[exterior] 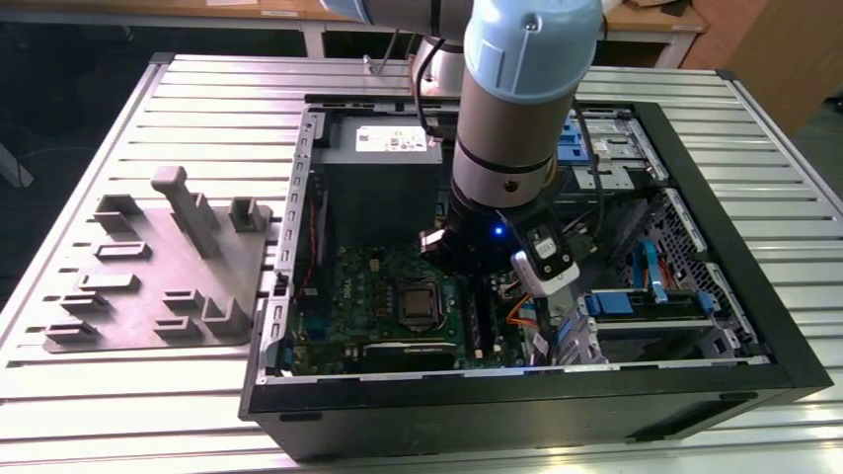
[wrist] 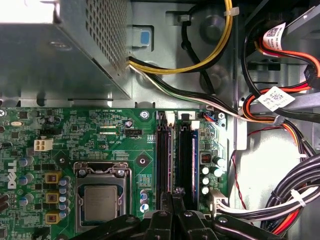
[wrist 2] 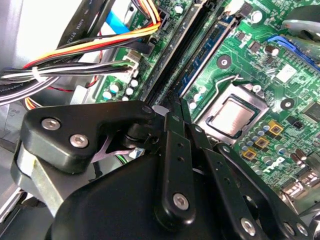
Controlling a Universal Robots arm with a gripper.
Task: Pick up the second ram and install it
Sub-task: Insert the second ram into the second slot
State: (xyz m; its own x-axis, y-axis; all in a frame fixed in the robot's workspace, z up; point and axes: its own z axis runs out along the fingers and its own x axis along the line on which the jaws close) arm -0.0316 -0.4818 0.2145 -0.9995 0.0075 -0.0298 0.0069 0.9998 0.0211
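A: Second ram (wrist 2: 210, 55), where?

B: Inside the open computer case (exterior: 527, 395), standing on edge in a black memory slot on the green motherboard (wrist: 100, 135). The slot is off to one side of the CPU socket (wrist 2: 232, 115).

A: Look?

B: Long, thin, dark blue board. In the first wrist view it is a narrow blue strip (wrist: 193, 150) along the slot, seen almost edge-on. The chips can't be made out.

A: Gripper?

B: Gripper (wrist 2: 177, 107) is low over the slots, black fingers drawn narrow with no gap to see. The tips (wrist: 176, 192) sit right at the near end of the slot row. Can't tell whether they pinch the stick or merely touch it.

A: Anything else?

B: Bundled cables (wrist 2: 100, 42) on the far side of the slots from the socket. Grey power-supply box (wrist: 60, 55) past the board. Grey tray (exterior: 158, 267) on the table, on the exterior view's left of the case. Arm (exterior: 520, 99) reaches down into the case.
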